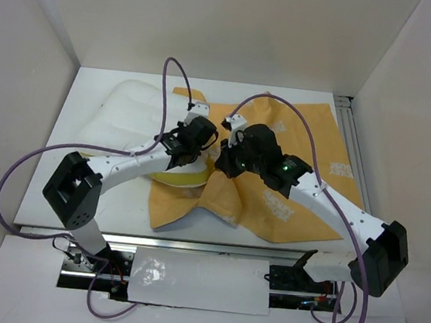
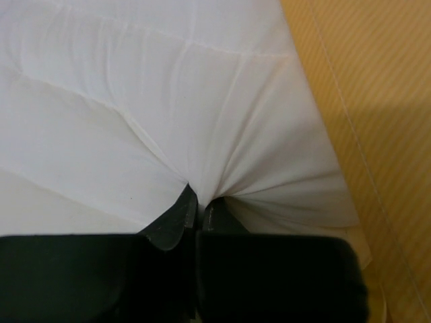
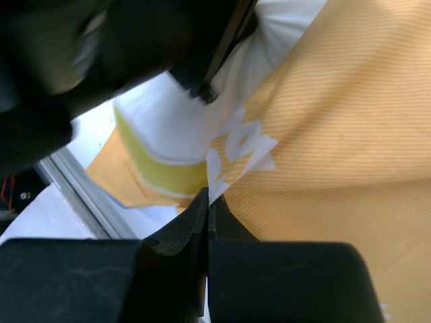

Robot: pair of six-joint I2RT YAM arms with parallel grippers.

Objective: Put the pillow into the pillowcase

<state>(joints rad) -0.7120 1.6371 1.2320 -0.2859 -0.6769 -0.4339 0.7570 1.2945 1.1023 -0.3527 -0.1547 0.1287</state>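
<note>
The left fingers (image 2: 176, 223) clamp the white pillow (image 2: 135, 101). The right fingers (image 3: 185, 225) clamp the orange pillowcase (image 3: 337, 134) beside a white logo (image 3: 239, 145), unreadable.

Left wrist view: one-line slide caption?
Left gripper shut on a pinch of the white pillow, creases fanning from the jaws; orange pillowcase alongside at right.

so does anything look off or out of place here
Nothing spilled or damaged. The pillowcase is rumpled and bunched where the right gripper pinches it, and the pillow lies mostly outside it, pinched by the left gripper.
</note>
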